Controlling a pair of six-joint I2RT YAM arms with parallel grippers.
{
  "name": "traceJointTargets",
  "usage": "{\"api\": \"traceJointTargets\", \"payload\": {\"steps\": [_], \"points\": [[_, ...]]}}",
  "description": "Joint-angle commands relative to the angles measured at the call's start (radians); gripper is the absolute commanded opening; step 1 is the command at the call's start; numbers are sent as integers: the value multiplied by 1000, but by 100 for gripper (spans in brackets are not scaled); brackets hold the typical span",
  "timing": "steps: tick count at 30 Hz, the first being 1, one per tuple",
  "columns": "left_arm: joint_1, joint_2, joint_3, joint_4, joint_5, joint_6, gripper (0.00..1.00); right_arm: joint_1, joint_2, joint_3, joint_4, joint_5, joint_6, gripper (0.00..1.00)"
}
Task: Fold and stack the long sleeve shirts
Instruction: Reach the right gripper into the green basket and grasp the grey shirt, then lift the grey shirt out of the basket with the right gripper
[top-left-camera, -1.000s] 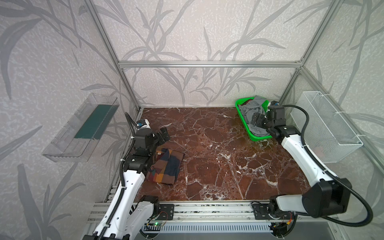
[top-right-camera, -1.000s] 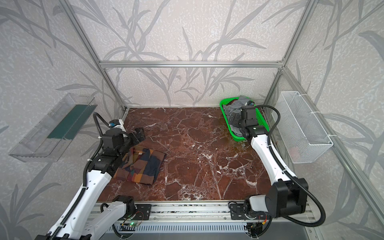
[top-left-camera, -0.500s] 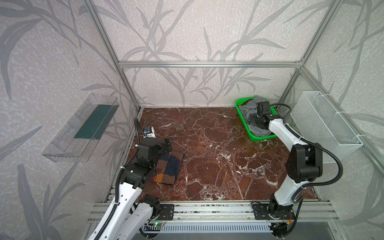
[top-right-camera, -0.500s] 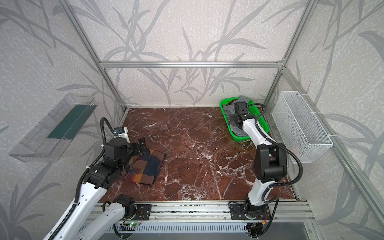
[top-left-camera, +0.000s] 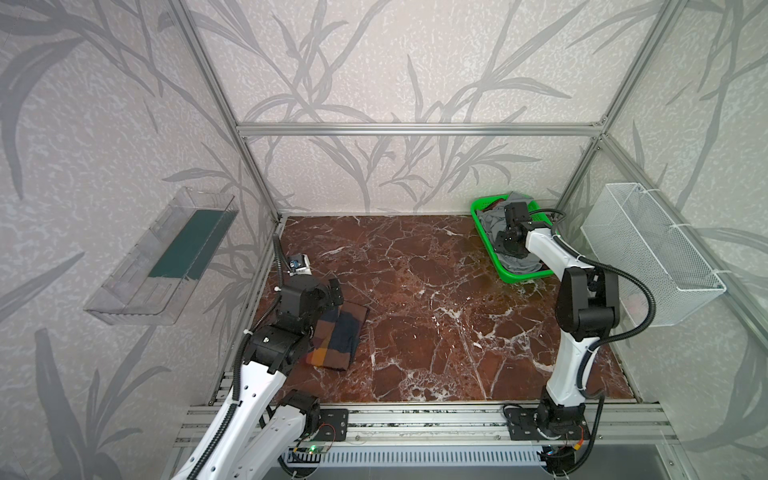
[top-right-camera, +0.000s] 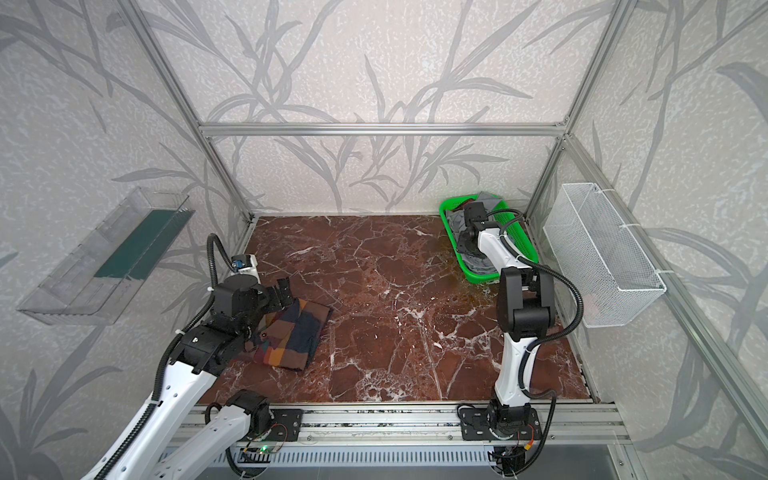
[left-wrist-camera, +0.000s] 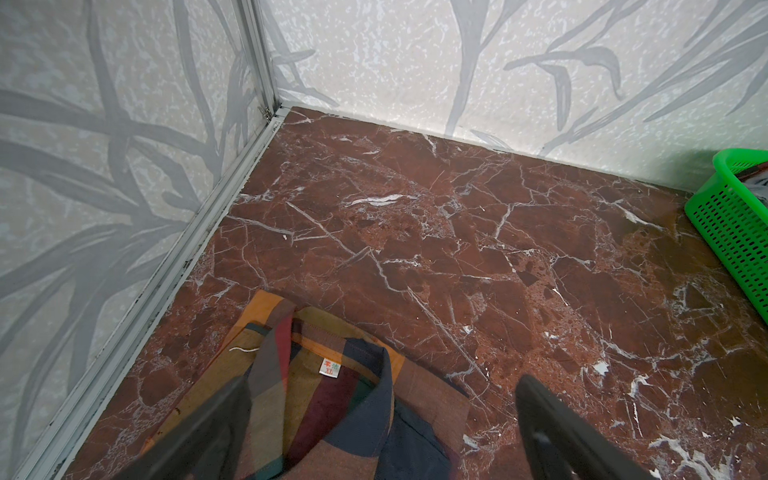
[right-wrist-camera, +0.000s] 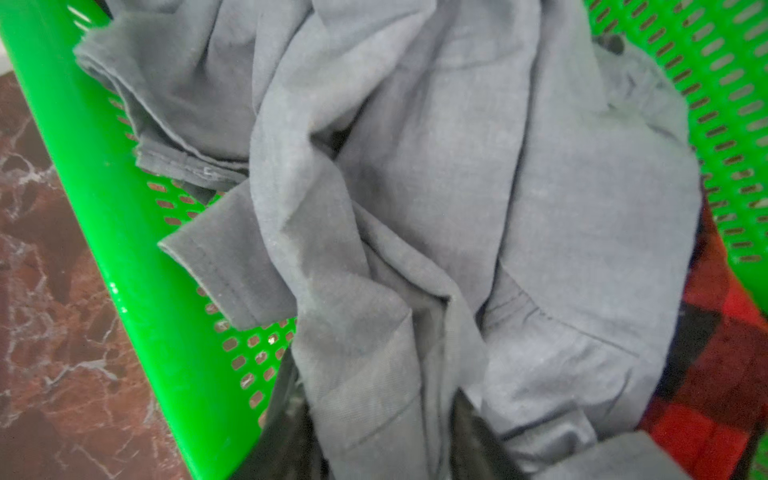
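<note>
The red-brown marble worktop (top-left-camera: 436, 316) carries a folded checked shirt (top-left-camera: 338, 336) near its front left corner and a green basket (top-left-camera: 527, 277) at the back right, well apart.

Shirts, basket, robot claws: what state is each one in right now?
Orange, brown and navy checked shirt: folded, flat on marble table.
Green plastic basket: holds clothes.
Grey cloth shirt: crumpled in basket.
Left gripper: open, empty.
Right gripper: around grey cloth, grip unclear.

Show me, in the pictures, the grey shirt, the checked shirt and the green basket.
grey shirt (right-wrist-camera: 415, 174): right wrist view, on its crumpled middle.
checked shirt (top-left-camera: 343, 332): in a top view, on its navy patch.
green basket (left-wrist-camera: 731, 232): left wrist view, on its perforated side wall.
</note>
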Motion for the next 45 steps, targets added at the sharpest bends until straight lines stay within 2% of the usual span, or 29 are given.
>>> {"api": "traceJointTargets", "payload": {"steps": [1, 3, 6, 10, 14, 19, 26, 28, 30, 33, 35, 37, 39, 41, 45], "points": [[-2, -3, -1, -24, -14, 7, 99, -9, 7, 39, -62, -26, 6, 24], [-3, -2, -1, -23, -12, 9, 99, -10, -31, 30, -45, -53, 3, 12], [-2, -3, 1, -22, -3, 12, 99, -7, -99, 7, -15, -86, 12, 0], [-1, -11, 2, -23, 13, 15, 99, 13, -231, -44, 32, -73, 25, 0], [-2, -24, -9, 0, 91, 21, 99, 43, -390, -116, 127, -47, 15, 0], [-5, -30, -6, 8, 143, 28, 99, 91, -530, -36, 105, -73, -11, 0], [-9, -70, -21, 34, 174, 36, 99, 228, -584, 363, -82, -184, -56, 0], [-10, -81, -24, 38, 171, 38, 99, 304, -560, 524, -174, -180, -97, 0], [-11, -92, -28, 44, 169, 39, 99, 398, -504, 758, -288, -176, -135, 0], [-12, -101, -29, 49, 167, 44, 99, 504, -391, 1109, -446, -249, -114, 0], [-11, -106, -31, 52, 168, 47, 99, 529, -352, 1236, -477, -331, -60, 0], [-12, -117, -33, 60, 174, 50, 99, 547, -382, 1189, -429, -400, -24, 0], [-11, -137, -41, 77, 192, 54, 99, 548, -453, 1045, -349, -432, 0, 0], [-13, -173, -60, 122, 286, 110, 99, 547, -487, 965, -324, -470, 5, 0], [-13, -311, -152, 312, 480, 127, 99, 553, -498, 878, -374, -554, -1, 0]]}}
